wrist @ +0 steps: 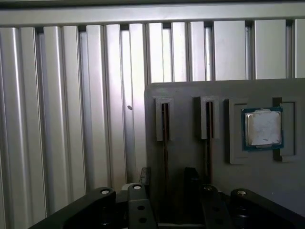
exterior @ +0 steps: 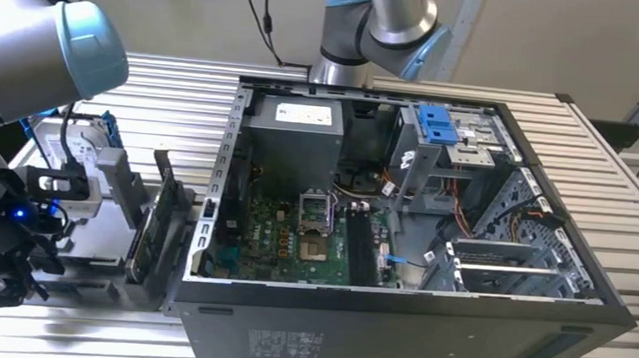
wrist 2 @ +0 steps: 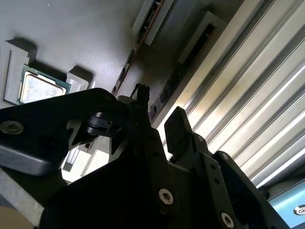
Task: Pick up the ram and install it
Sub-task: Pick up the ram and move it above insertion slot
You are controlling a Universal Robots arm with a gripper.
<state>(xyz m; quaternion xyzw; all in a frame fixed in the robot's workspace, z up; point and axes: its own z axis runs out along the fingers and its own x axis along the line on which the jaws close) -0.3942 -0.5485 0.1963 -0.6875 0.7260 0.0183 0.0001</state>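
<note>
Jaws of the gripper [wrist: 167, 175] stand apart with nothing between them, the gap far wider than a thin board needs. The ram [wrist: 165, 124] stands on edge in a slot of the grey holder plate [wrist: 190, 90], in line with the gap between the jaws. Whether the fingers [wrist 2: 143, 121] already reach down beside it or hang above it, I cannot tell. A second ram stick [wrist: 208, 124] stands in the neighbouring slot, just outside one jaw, with the CPU chip [wrist: 262, 127] further out on that same side. Beyond the other jaw lies only the slatted table [wrist: 71, 119].

The main risk, as I judge it, is that close neighbour. If the jaws sit a little off centre, the finger on that side could land on the second stick or knock it askew in its slot. An uneven closing could also push the ram sideways before both pads meet it, so that it is gripped tilted. A tilted stick would likely bind in its slot on the lift, or drag the holder plate with it. A hold too near one end of so long and thin a strip could let it pivot or slip.
</note>
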